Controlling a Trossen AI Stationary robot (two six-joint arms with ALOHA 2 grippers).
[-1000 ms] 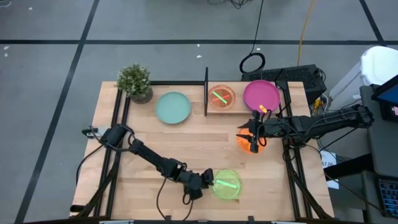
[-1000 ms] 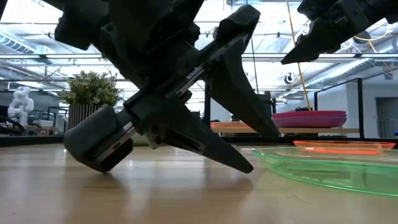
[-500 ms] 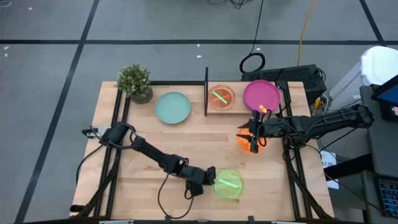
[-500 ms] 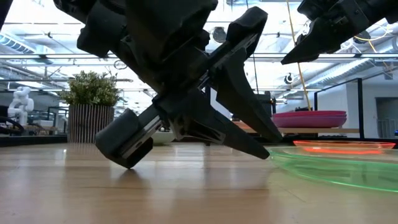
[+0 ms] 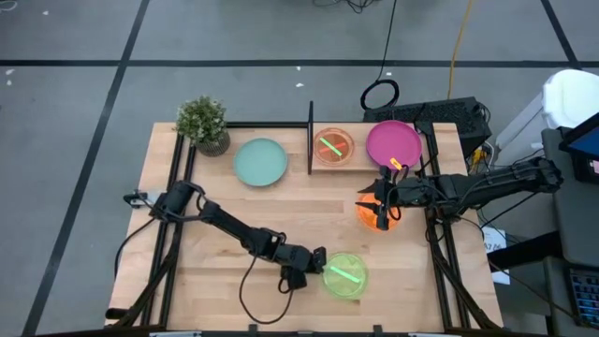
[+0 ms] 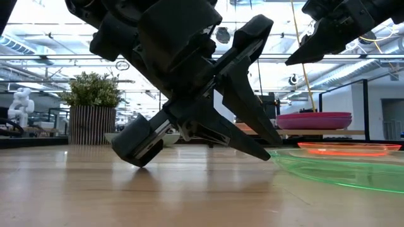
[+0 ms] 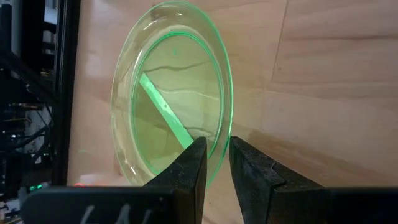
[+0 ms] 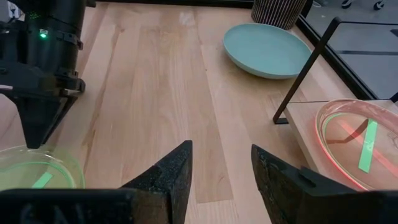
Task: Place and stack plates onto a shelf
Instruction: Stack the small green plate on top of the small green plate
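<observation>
A translucent green plate (image 5: 346,278) lies near the table's front edge. My left gripper (image 5: 318,266) is at its left rim, shut on it. An orange translucent plate (image 5: 372,217) lies at the right, and my right gripper (image 5: 382,212) hovers open above it, holding nothing. The shelf (image 5: 318,163) stands at the far middle, its black panel (image 5: 310,139) at the left end. It carries a pinkish translucent plate (image 5: 332,146). A magenta plate (image 5: 393,142) sits just right of that one. A pale teal plate (image 5: 260,161) lies on the table left of the panel. My left gripper pinches the green plate's rim (image 7: 219,132) on the side toward the table's left, between its two fingers. The fingers (image 6: 252,135) slant down at it from the left, one above the rim and one below. The plate's far side (image 6: 353,170) rests on the table.
A potted plant (image 5: 203,124) stands at the far left corner. Black frame rails (image 5: 178,187) run along the table's left and right sides. Bare wood lies between the teal plate and the green plate.
My left gripper has moved slightly toward the table's far side at the green plate, rolling a little, and its fingers have shut on the rim. The plate stays on the table. My right gripper has kept still.
</observation>
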